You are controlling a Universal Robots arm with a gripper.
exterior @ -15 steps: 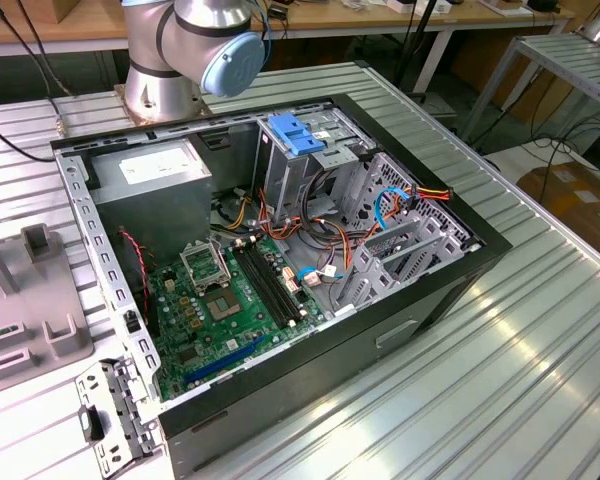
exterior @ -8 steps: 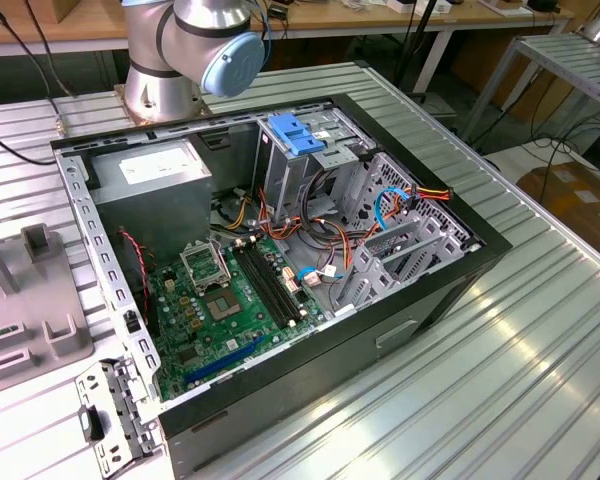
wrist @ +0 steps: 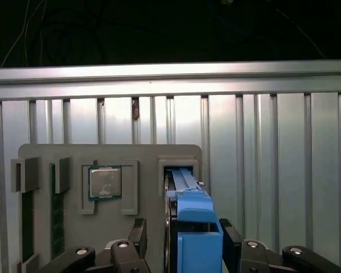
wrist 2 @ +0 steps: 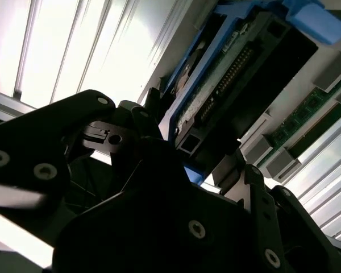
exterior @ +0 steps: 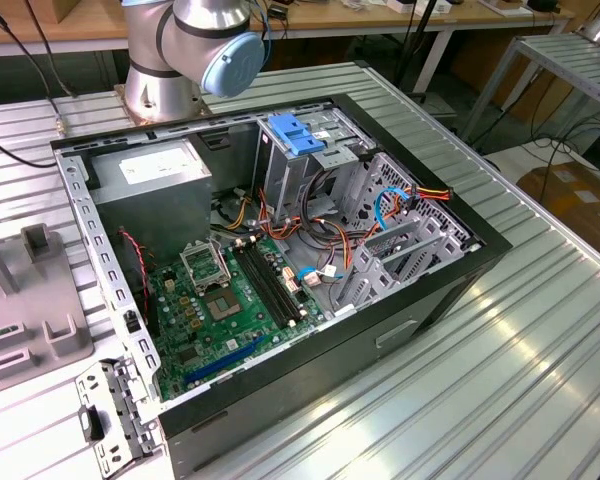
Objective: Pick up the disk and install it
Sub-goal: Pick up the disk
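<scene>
One disk [wrist: 187,196] stood on edge in a slot of the grey tray [wrist: 45,156], with a blue rail [wrist: 196,213] along the side nearest the first wrist view. The end effector [wrist: 183,233] sat astride the disk across its thin dimension. It had not clamped on but merely bracketed the disk. On the same tray a processor chip [wrist: 105,183] lay just beside the disk's slot, between it and two memory sticks [wrist: 57,219].

In the exterior view the tray rested on the ribbed metal tabletop [exterior: 500,380] at about nine o'clock of the open computer case [exterior: 420,295]. A bare blue clip [exterior: 295,135] sat at twelve o'clock inside that case.

The disk looked stiff and dense for its size, with a metal body that would not give under pressure. It probably would not tolerate a knock or a drop. The second wrist view showed a row of connector pins [wrist 2: 227,79] on one end, a part best kept clear of any contact. The plastic rails seemed likely to flex, so the broad flat faces appeared the sounder place to grip. A hold near the middle of the disk's length would keep it from swinging. The labelled face might be a little slick, so firm and even pressure seemed wise.
</scene>
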